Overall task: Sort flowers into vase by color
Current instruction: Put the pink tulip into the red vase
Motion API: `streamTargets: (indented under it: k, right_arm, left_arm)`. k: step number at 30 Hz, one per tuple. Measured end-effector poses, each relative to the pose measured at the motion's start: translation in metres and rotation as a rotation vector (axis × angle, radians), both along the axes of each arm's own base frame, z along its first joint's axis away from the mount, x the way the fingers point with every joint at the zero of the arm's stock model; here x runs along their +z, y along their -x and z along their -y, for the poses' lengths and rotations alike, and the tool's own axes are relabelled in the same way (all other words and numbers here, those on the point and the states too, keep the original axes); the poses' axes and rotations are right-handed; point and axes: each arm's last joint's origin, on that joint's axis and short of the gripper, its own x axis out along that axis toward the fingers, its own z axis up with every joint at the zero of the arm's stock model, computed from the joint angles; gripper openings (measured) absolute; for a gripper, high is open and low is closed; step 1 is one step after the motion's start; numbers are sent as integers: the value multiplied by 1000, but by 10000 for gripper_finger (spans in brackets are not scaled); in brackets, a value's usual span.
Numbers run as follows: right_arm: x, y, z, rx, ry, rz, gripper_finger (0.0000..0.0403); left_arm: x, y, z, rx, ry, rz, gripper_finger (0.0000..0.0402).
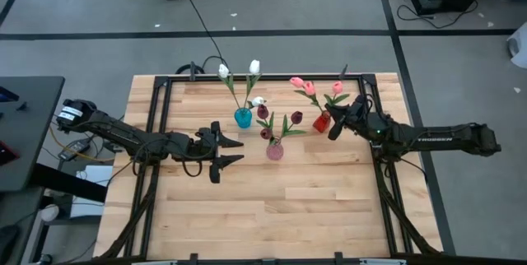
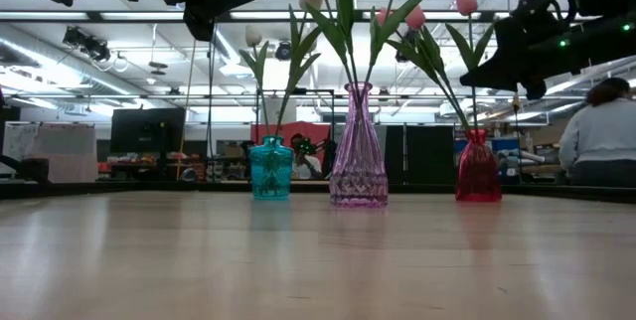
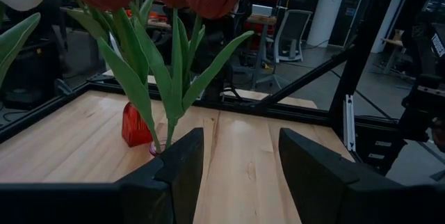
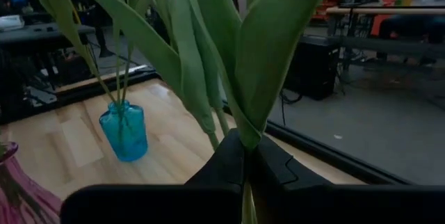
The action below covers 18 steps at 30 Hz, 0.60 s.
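Three glass vases stand on the table. The teal vase (image 1: 243, 118) holds white tulips (image 1: 254, 67). The pink vase (image 1: 274, 151) holds dark maroon tulips (image 1: 296, 118). The red vase (image 1: 321, 122) holds pink tulips (image 1: 298, 82). My right gripper (image 1: 332, 127) hovers just right of the red vase, shut on a tulip stem with broad leaves (image 4: 229, 43). The stem's flower head is out of the right wrist view. My left gripper (image 1: 234, 151) hangs open, above the table and left of the pink vase, touching nothing. My right gripper pinches one green tulip stem (image 4: 247, 156) between its two shut fingers (image 4: 278, 165), just below where the leaves branch off. The fingers come in about level from the table's right side, across the stem. The stem stands roughly upright and carries on below the fingers (image 4: 247, 206).
A dark metal frame (image 1: 165, 100) runs around the wooden tabletop (image 1: 313, 207), which shows bare boards on its near half. A person (image 2: 601, 131) sits beyond the table in the low view. Cables and equipment lie on the floor past the far edge.
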Motion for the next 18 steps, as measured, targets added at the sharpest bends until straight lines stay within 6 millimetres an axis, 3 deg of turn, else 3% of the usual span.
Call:
streamTargets:
  k: [8,13,18]
  right_arm:
    - [0,0,1,-23,4,4,34]
    - [-4,1,0,-20,-2,-31,69]
    - [13,-2,1,-18,-15,-100,121]
  left_arm:
    - [0,0,0,0,0,0,193]
    - [0,0,0,0,0,0,193]
    - [0,0,0,-9,0,0,193]
